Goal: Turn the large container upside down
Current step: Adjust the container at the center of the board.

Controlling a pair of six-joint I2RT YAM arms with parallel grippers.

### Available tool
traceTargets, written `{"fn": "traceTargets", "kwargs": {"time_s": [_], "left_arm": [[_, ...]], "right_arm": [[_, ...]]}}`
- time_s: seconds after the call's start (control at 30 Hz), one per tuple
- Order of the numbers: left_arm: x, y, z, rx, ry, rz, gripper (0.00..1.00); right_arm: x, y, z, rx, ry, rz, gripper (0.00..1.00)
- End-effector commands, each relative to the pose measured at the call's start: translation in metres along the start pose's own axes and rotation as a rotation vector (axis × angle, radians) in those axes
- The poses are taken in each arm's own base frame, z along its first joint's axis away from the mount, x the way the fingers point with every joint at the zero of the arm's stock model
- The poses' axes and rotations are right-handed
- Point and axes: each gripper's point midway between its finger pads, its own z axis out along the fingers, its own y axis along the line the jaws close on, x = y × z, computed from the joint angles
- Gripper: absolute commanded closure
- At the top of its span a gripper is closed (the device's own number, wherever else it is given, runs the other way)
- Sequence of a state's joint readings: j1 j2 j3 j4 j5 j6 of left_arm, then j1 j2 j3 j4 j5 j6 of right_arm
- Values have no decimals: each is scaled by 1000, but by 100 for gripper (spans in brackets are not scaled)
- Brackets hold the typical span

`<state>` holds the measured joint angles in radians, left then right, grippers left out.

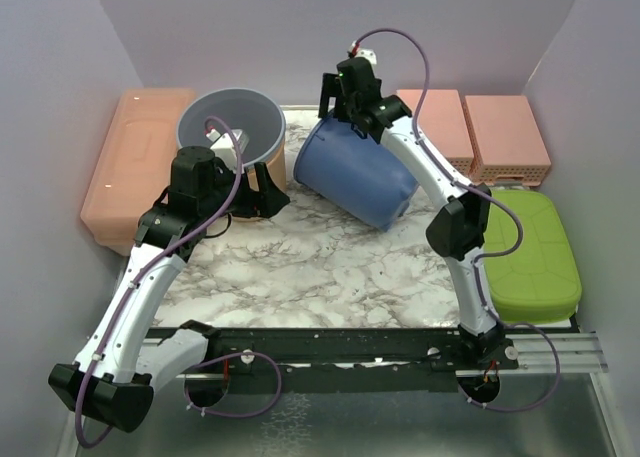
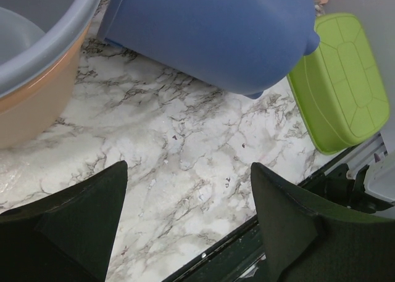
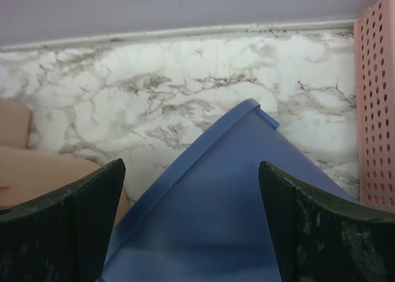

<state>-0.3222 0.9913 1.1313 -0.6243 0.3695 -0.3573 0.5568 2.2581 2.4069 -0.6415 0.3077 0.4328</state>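
**Blue container point(image 1: 355, 182) tipped on its side**

It's lying tilted on the marble table point(image 1: 330, 267), near the middle of the far edge. The right gripper point(image 3: 191, 171) hangs over its far end with the jaws spread wide, pinching nothing. The left gripper point(image 2: 188, 170) sits by the gray bowl point(image 1: 235, 117) toward the far-left corner, jaws spread too.

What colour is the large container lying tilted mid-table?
The container is blue, clearest in the top external view.

Large container point(image 1: 355, 177) lies right of bowl point(image 1: 250, 112)
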Motion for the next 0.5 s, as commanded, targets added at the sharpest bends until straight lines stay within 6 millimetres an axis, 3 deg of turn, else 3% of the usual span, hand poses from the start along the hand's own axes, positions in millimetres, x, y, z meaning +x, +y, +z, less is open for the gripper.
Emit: {"fn": "traceTargets", "kwargs": {"time_s": [0.0, 0.13, 0.27, 0.47], "left_arm": [[-5, 0, -3, -11, -9, 26, 19], [-8, 2, -3, -23, -11, 39, 18], [-12, 2, -4, -30, -15, 52, 19], [-11, 3, -3, -25, -9, 69, 18]], "right_arm": [[46, -8, -11, 104, 93, -189, 7], [69, -10, -31, 98, 140, -199, 17], [84, 1, -63, -6, 167, -179, 24], [115, 5, -113, -150, 217, -135, 29]]}}
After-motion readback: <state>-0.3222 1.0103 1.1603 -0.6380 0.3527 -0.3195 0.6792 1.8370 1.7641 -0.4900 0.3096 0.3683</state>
